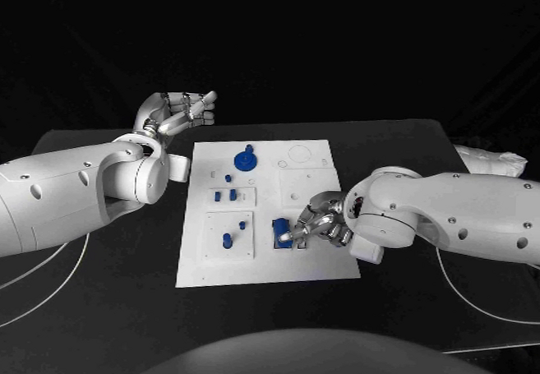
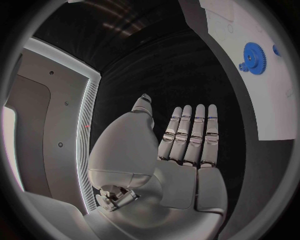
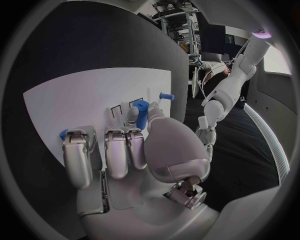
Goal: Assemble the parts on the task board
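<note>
While a blue part [image 1: 281, 233] near the board's lower middle is pinched by the right hand [image 1: 320, 225], the white task board [image 1: 267, 261] lies mid-table. A blue gear [image 1: 245, 161] is seated at its far end. The left hand [image 1: 178, 110] is held off the board's far left corner, fingers straight, side by side, holding nothing.

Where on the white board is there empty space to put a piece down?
The white task board is bare along its near edge, below the right hand, and at its far right corner past the big blue gear. The left side is crowded with small blue parts.
</note>
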### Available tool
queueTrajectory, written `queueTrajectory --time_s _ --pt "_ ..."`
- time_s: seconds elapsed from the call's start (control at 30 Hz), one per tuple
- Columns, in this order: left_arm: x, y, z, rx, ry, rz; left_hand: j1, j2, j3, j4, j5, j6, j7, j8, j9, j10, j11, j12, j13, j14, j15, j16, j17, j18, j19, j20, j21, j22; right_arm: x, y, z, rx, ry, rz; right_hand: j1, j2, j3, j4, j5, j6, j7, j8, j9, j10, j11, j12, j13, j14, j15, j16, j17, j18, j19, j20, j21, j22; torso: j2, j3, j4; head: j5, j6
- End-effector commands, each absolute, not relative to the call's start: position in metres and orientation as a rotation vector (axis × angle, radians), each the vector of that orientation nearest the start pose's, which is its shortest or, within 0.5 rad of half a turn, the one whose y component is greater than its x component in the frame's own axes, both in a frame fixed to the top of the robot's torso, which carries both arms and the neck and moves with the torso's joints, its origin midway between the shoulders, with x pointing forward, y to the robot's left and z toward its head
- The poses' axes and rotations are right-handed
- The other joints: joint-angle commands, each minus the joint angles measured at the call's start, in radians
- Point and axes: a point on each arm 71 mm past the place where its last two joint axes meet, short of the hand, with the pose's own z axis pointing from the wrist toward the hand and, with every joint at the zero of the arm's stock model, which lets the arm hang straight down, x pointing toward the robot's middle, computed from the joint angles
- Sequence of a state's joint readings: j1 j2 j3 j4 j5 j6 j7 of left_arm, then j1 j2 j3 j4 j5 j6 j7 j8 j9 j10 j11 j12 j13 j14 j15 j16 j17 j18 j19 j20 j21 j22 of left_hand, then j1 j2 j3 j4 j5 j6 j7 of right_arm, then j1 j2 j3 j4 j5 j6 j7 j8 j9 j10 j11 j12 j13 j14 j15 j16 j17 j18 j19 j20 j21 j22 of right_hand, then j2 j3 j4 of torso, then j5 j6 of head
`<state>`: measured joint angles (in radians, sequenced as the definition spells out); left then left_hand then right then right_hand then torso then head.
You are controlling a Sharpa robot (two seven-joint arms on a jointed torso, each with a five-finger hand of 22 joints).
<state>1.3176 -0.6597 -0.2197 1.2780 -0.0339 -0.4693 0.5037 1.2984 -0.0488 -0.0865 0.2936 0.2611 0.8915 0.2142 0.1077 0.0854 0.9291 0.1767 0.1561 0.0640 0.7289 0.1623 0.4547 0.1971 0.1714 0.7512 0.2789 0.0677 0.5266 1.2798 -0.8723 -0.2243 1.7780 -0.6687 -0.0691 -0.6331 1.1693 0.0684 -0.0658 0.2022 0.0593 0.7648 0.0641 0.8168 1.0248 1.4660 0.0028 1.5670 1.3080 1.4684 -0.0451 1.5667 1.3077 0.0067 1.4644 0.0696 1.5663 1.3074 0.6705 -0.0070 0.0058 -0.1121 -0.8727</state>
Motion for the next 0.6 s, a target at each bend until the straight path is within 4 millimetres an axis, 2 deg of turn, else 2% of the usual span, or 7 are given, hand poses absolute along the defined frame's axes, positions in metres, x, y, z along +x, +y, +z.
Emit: queueTrajectory --time_s 0.03,0.3,0.6 --pt "0.5348 0.1978 -0.1831 -0.915 1.330 -1.343 0.002 0.009 0.003 0.000 0.004 -0.005 0.000 0.004 0.001 -0.008 0.000 0.006 0.000 -0.007 -0.001 0.004 -0.001 0.010 0.003 0.003 -0.002 -0.001 0.4001 -0.1711 -0.2430 0.473 2.544 0.552 0.008 0.019 0.004 -0.008 -0.007 0.002 -0.008 0.004 0.007 0.105 -0.007 0.004 0.263 0.102 -0.008 0.004 0.263 -0.007 0.106 -0.009 0.004 0.263 0.000 0.0003 0.0002 0.001 0.000" --pt "0.5349 0.1982 -0.1831 -0.915 1.329 -1.342 0.002 0.009 0.003 0.000 0.004 -0.005 0.000 0.004 0.001 -0.008 0.000 0.006 0.000 -0.007 -0.001 0.004 -0.001 0.010 0.003 0.003 -0.002 -0.001 0.4019 -0.1715 -0.2435 0.477 2.527 0.547 0.019 0.035 0.011 -0.011 -0.006 0.003 -0.011 0.004 0.017 0.105 -0.010 0.004 0.263 0.102 -0.010 0.004 0.263 -0.007 0.106 -0.012 0.004 0.263 0.000 0.0000 -0.0007 0.001 0.000" --pt "0.5350 0.1974 -0.1832 -0.915 1.330 -1.343 0.002 0.009 0.003 0.000 0.004 -0.005 0.000 0.004 0.001 -0.008 0.000 0.006 0.000 -0.007 -0.001 0.004 -0.001 0.010 0.003 0.003 -0.002 -0.001 0.4047 -0.1697 -0.2436 0.481 2.509 0.552 0.024 0.041 0.015 -0.013 -0.005 0.003 -0.012 0.003 0.022 0.105 -0.011 0.004 0.263 0.102 -0.011 0.004 0.263 -0.007 0.106 -0.012 0.004 0.263 -0.001 0.0005 0.0008 0.000 0.000"
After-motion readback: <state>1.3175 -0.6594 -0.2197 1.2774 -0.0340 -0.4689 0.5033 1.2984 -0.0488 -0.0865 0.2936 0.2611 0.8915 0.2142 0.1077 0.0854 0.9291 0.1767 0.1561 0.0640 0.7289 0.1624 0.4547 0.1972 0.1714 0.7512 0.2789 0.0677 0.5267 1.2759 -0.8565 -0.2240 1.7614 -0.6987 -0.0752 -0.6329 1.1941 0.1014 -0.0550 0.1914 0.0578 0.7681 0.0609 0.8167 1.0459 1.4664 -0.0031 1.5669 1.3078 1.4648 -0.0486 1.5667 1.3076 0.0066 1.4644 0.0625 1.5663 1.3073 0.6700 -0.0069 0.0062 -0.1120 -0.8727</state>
